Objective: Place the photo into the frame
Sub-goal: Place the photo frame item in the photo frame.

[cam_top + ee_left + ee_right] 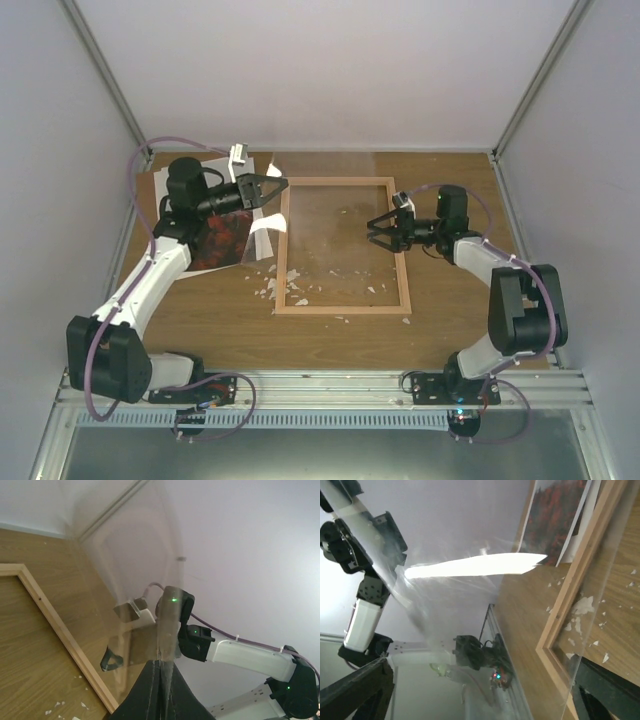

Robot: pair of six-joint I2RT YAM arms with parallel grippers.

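Little is done. The frame (340, 309) lies flat mid-table, long axis running away from me. The photo (218, 240) is not in it - it lies just left, under my left arm, its axis hidden. The right gripper (372, 230) gapes wide over the right rail; the left gripper (274, 190) pinches the clear pane (125, 555), tilted up.

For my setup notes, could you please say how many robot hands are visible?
2: the left hand at the frame's far-left corner, the right hand over its right side.
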